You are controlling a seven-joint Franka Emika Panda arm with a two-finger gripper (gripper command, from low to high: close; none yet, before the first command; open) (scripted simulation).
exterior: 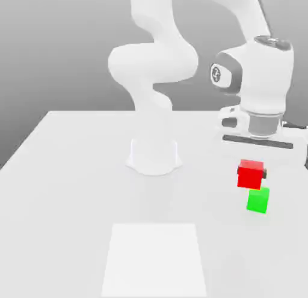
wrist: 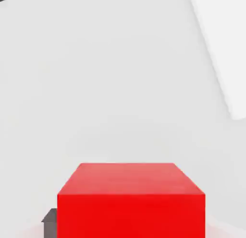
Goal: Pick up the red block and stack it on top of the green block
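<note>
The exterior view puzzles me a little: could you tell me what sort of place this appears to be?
Most likely a simulated tabletop test bench, not a real room: a plain white table against a blank grey backdrop, a white robot arm mounted on it, and just a red block and a green block, both featureless cubes, plus a flat white panel.

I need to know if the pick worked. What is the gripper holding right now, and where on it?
The gripper holds the red block, lifted off the table above the green block. Its fingers appear to clamp the block's opposite sides, near the top.
</note>
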